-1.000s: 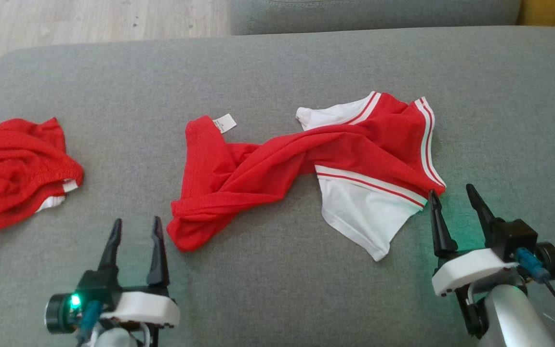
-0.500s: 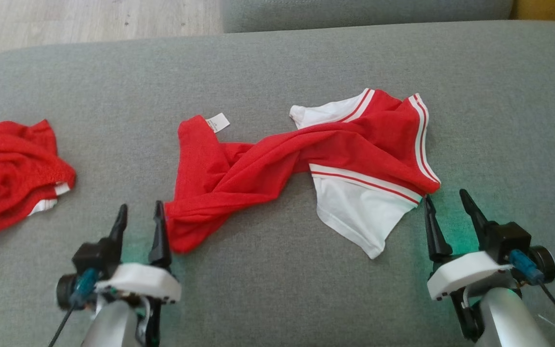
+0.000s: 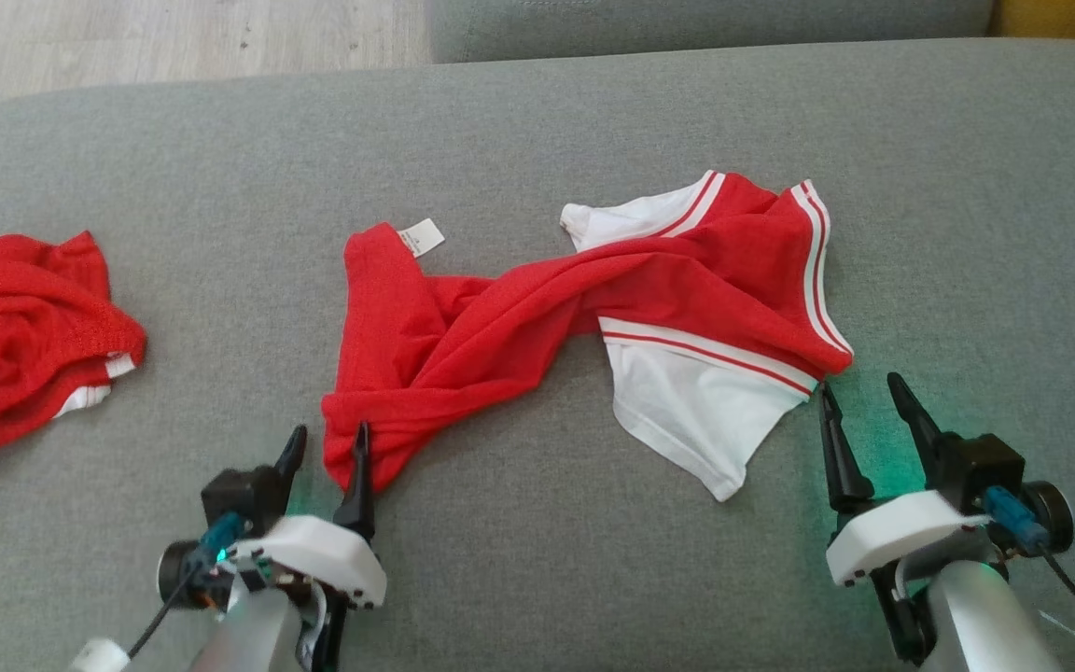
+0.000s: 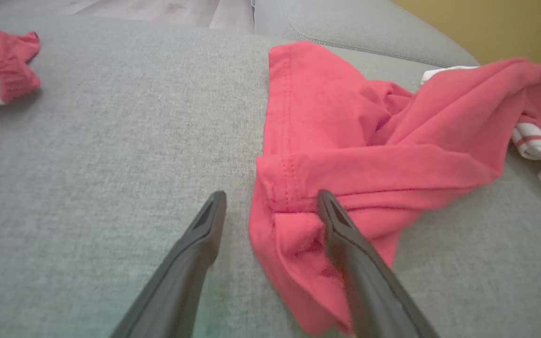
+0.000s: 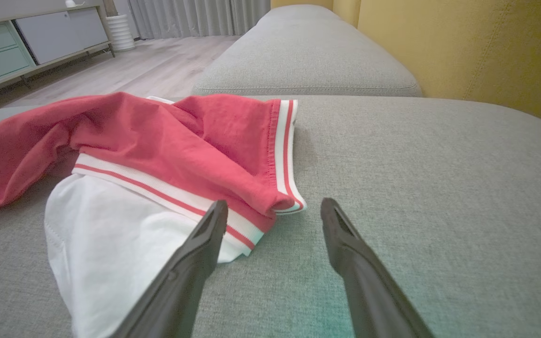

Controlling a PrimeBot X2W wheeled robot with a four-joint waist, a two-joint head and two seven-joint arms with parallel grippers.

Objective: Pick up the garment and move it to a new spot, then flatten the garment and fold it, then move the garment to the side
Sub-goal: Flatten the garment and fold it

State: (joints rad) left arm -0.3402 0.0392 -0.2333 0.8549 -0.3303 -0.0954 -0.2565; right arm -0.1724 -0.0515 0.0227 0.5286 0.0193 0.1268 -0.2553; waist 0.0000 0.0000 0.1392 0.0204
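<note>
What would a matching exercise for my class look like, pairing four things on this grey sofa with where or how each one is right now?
Column one
1. twisted red garment
2. crumpled red garment
3. left gripper
4. right gripper

Column two
A. open, just short of a red-and-white striped corner
B. at the left edge of the head view, apart from both grippers
C. open, one finger over a bunched red corner
D. stretched across the middle of the grey cushion, with a white label at its far side

Pairs: 1-D, 2-B, 3-C, 4-A
</note>
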